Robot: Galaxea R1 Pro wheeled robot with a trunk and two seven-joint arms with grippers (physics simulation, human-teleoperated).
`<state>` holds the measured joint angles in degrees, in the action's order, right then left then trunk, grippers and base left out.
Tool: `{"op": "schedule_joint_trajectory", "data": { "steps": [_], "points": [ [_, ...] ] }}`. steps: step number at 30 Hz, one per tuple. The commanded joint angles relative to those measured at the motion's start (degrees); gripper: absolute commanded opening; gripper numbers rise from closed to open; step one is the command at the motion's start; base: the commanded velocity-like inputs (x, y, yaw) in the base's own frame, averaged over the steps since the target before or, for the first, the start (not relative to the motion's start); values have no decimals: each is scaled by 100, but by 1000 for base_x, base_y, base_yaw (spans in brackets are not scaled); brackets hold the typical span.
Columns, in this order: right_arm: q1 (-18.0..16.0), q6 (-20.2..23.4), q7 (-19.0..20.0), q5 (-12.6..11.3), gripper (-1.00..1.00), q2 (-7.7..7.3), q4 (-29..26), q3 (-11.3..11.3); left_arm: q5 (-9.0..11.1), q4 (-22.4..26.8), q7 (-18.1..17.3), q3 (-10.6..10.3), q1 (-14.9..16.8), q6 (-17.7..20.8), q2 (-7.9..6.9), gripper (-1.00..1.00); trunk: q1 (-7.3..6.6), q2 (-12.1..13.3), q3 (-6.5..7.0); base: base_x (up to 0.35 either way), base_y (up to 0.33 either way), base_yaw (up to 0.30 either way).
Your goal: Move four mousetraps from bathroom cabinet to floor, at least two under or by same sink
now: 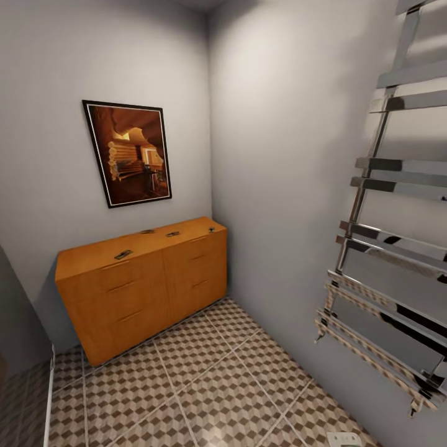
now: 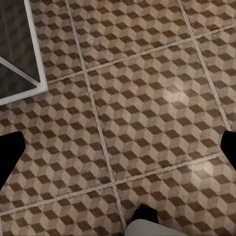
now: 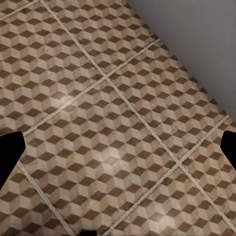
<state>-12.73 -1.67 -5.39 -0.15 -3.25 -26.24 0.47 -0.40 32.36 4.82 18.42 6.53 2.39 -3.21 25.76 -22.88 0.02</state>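
Ahead, cabinet [image 1: 143, 288] stands on cube-patterned bathroom floor [image 1: 205, 385].

Four mousetraps [image 1: 123, 254] lie on the cabinet [image 1: 143, 285] at frame centre-left, below a picture [image 1: 128, 152], rack [image 1: 385, 248] at right.

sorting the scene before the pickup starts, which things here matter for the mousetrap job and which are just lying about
For the job:
- mousetraps on the cabinet top
- cabinet
- bathroom floor

Just there:
- framed picture
- chrome towel rail
- grey walls
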Motion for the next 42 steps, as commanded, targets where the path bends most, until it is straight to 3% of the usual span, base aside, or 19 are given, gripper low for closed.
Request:
{"op": "schedule_joint_trajectory", "data": {
  "steps": [1,42],
  "points": [
    [-2,-17,-15,-2,100,0,5,6,-4,7,10,4,0,25,2,100,2,-4,-2,27,16,0],
    [-4,-75,-5,-8,100,0,40,-4,-4,7,19,4,-2,25,24,100,2,-4,-2,1,1,0]
  ]
}}
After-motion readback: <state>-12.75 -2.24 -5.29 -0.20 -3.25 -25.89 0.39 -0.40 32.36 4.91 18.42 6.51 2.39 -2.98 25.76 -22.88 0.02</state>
